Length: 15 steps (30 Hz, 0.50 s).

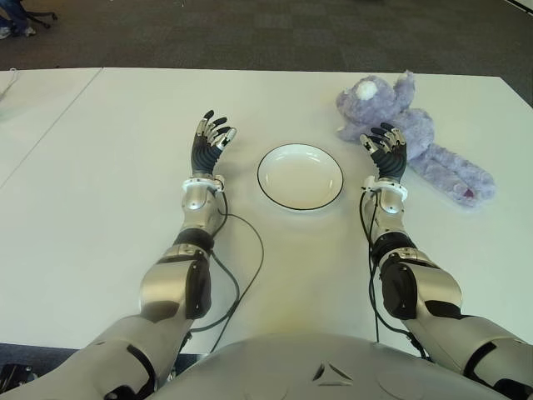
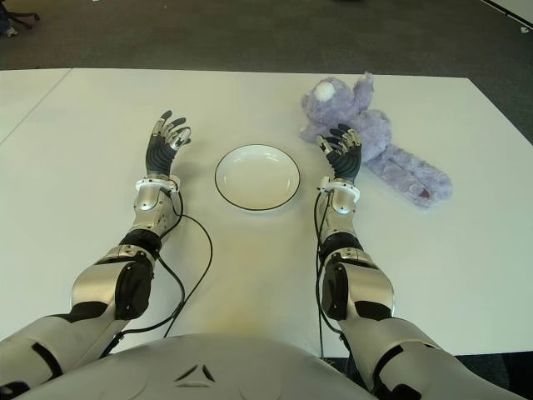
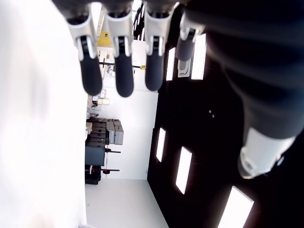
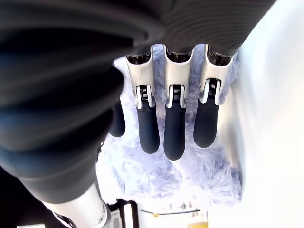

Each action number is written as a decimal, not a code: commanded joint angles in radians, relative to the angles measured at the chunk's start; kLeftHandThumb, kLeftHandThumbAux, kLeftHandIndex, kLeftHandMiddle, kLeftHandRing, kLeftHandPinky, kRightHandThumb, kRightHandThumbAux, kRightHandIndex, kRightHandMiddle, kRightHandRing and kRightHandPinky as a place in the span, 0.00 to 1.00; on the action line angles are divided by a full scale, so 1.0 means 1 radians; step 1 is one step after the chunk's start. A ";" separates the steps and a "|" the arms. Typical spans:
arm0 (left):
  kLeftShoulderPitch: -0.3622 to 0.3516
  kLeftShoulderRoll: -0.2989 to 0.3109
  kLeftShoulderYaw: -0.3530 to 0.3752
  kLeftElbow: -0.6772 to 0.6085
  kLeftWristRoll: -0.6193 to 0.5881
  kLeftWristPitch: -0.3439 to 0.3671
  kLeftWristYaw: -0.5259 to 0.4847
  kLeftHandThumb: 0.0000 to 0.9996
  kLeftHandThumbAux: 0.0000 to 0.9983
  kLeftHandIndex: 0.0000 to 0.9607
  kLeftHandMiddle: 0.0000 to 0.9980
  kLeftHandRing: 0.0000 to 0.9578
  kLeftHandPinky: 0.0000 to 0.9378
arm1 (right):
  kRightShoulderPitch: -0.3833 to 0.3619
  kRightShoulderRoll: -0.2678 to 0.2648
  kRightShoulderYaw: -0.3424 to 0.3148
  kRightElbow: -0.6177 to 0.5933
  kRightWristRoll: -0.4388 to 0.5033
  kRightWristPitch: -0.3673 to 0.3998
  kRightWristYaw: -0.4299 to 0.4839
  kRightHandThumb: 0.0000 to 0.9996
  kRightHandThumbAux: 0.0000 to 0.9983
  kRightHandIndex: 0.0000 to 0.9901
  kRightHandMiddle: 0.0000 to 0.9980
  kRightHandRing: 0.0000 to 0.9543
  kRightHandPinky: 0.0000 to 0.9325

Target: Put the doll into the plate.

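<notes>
A white table (image 1: 100, 183) on dark carpet (image 1: 250, 33). The right hand (image 1: 385, 150), fingers apart, reaches the purple doll (image 1: 416, 137); plate (image 1: 300, 176) beside it, then the spread, empty left hand (image 1: 208, 142).

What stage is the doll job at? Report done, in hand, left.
Done: nothing; the plate holds nothing. In hand: the right hand, fingers open, is at the purple doll without gripping it. The left hand shows left of the plate, open. Left: grasp, carry, place.

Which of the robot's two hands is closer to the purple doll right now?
The right hand: it shows right against the doll, right of the plate. The left hand is across the plate, holding nothing.
</notes>
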State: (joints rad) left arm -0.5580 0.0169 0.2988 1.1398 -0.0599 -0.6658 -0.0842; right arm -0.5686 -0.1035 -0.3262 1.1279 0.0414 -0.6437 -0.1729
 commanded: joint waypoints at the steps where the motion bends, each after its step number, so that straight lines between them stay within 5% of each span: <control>1: 0.285 -0.031 0.027 0.161 -0.024 0.042 0.007 0.05 0.64 0.11 0.23 0.28 0.32 | 0.291 0.041 0.002 0.157 -0.001 0.048 -0.006 0.18 0.82 0.23 0.31 0.36 0.37; 15: 0.284 -0.030 0.021 0.160 -0.015 0.050 0.025 0.05 0.63 0.11 0.24 0.28 0.33 | 0.331 0.068 0.146 -0.026 -0.165 -0.024 -0.225 0.06 0.74 0.16 0.24 0.28 0.29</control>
State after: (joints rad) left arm -0.5580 0.0181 0.2986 1.1408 -0.0596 -0.6510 -0.0842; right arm -0.5395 -0.0957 -0.2383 1.0709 -0.0386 -0.6447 -0.2889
